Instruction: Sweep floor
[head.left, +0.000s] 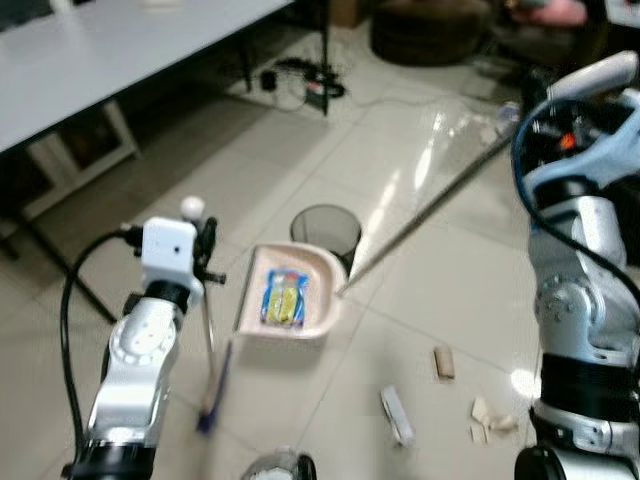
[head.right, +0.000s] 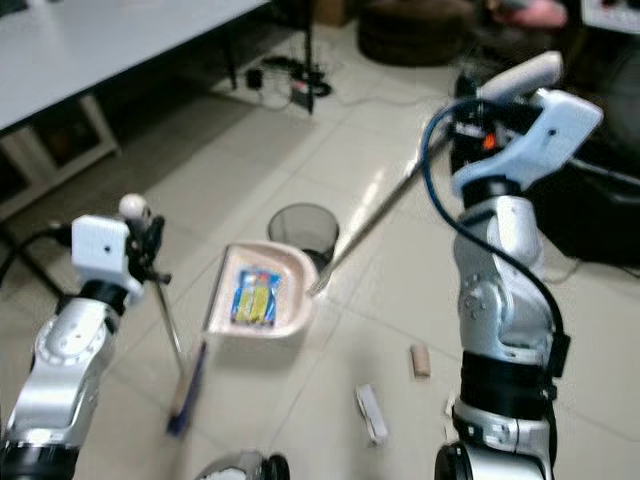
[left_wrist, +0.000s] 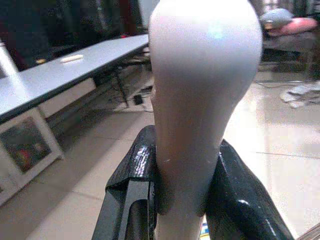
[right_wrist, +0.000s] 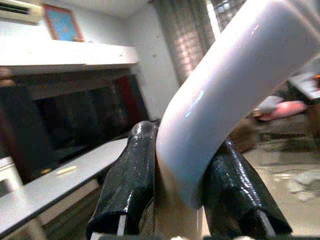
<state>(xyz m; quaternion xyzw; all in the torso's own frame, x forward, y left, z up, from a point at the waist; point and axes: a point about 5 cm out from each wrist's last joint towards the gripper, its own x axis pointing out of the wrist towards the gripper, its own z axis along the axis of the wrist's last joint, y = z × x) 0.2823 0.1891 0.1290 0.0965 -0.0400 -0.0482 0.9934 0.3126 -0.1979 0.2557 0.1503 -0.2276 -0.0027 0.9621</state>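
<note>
- Left eye view: the left pincer (head.left: 200, 250) pinches the white knob of the broom (head.left: 207, 345), whose thin shaft drops almost straight down to a blue head on the tiled floor (head.left: 420, 290). The pink dustpan (head.left: 290, 295) is held off the floor just beside a dark mesh bin (head.left: 327, 232), a yellow-and-blue packet (head.left: 284, 298) lying in it. Its long handle slants up and away to the robot's right. Scraps (head.left: 443, 362) lie scattered on the tiles nearer the robot.
- Right eye view: the same handle runs from the pan up to the right pincer (head.right: 470, 120), raised high at the arm's end; a grey tabletop (head.right: 100, 45) stands far left.
- Left wrist view: two black fingers (left_wrist: 131, 185) press against the broom's white knob from both sides, its axis upright between them.
- Right wrist view: black fingers (right_wrist: 131, 180) clamp the dustpan's curved white grip, which bends up and away.
</note>
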